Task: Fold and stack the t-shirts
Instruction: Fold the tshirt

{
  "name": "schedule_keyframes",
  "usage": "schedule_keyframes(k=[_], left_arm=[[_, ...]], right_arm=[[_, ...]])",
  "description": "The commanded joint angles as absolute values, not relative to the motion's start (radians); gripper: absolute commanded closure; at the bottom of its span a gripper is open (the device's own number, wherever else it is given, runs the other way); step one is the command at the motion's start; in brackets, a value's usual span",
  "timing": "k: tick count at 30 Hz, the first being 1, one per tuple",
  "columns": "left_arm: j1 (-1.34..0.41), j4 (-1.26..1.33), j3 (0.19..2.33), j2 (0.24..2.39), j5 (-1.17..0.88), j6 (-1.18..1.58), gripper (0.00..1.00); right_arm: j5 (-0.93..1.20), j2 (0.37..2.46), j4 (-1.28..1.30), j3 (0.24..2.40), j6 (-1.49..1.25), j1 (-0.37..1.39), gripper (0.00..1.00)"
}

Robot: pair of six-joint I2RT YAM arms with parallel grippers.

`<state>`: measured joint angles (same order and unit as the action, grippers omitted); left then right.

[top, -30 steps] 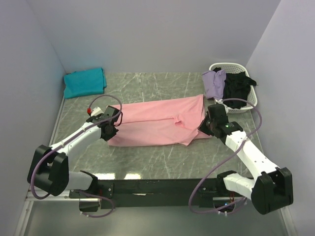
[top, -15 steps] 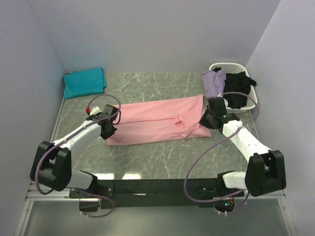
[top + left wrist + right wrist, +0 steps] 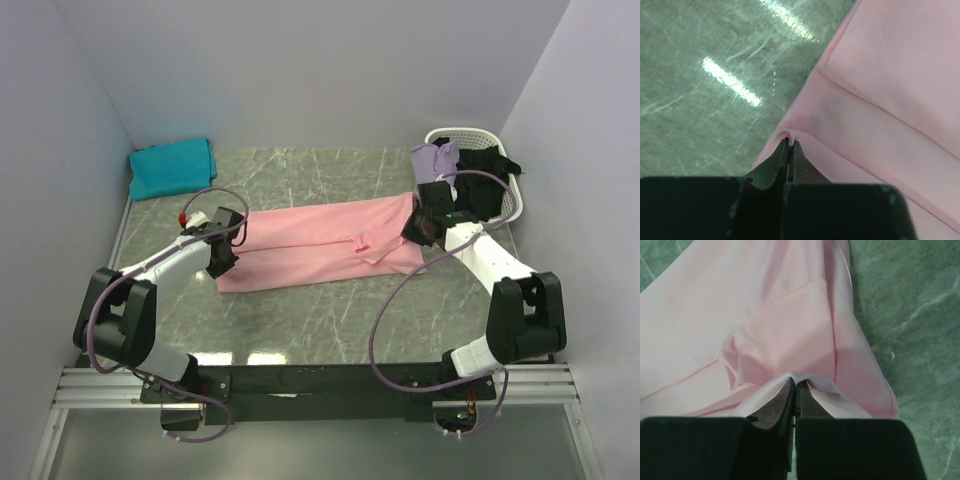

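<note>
I've got the pink t-shirt [image 3: 320, 245] stretched across the green marbled table [image 3: 330, 310] (glare streaks [image 3: 730, 82] just off its left edge), with pale lavender walls [image 3: 300, 70] on three sides. My left hand [image 3: 222, 258] pinches its left edge and my right hand [image 3: 425, 228] pinches its right end. Back-left of it lies the teal t-shirt [image 3: 172, 167]. Back-right of it, a white basket [image 3: 462, 133] holds a lavender shirt [image 3: 435, 168] and a black shirt [image 3: 485, 180].

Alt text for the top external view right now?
The left hand and right hand pinch opposite ends of a pink t-shirt spread on the table. A folded teal shirt lies far left; a white basket far right holds a lavender shirt and black shirt.
</note>
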<state>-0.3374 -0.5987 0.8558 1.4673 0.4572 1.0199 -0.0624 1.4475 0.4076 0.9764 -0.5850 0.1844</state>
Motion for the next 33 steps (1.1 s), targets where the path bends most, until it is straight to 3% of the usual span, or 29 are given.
schedule_keyframes(k=[1,20,21,22,23,24,27,28,31,33], left_arm=[[-0.328,-0.566,0.92,1.517,0.472,0.983,0.99],[-0.298,-0.522,0.968,1.649,0.486,0.951,0.99],[-0.298,-0.519,0.969,1.654,0.483,0.945,0.96],[-0.298,-0.505,0.971,1.658,0.48,0.931,0.8],[-0.298,-0.499,0.973,1.66,0.479,0.928,0.72],[-0.298,-0.491,0.97,1.658,0.476,0.922,0.64],[-0.298,-0.466,0.966,1.64,0.465,0.902,0.44],[-0.298,-0.463,0.966,1.637,0.468,0.9,0.38],[-0.298,-0.469,0.963,1.615,0.475,0.9,0.27],[-0.298,-0.477,0.963,1.598,0.48,0.899,0.21]], right_arm=[[-0.064,1.523,0.376,1.046,-0.563,0.173,1.0],[-0.104,1.736,0.394,1.209,-0.529,0.164,1.0],[-0.106,1.759,0.405,1.219,-0.529,0.164,0.98],[-0.104,1.77,0.405,1.236,-0.523,0.163,0.88],[-0.106,1.779,0.41,1.247,-0.519,0.163,0.8],[-0.112,1.787,0.413,1.255,-0.512,0.164,0.79],[-0.106,1.772,0.388,1.266,-0.491,0.164,0.55],[-0.103,1.76,0.376,1.253,-0.483,0.163,0.35],[-0.091,1.691,0.327,1.221,-0.453,0.163,0.25],[-0.091,1.643,0.334,1.218,-0.443,0.164,0.24]])
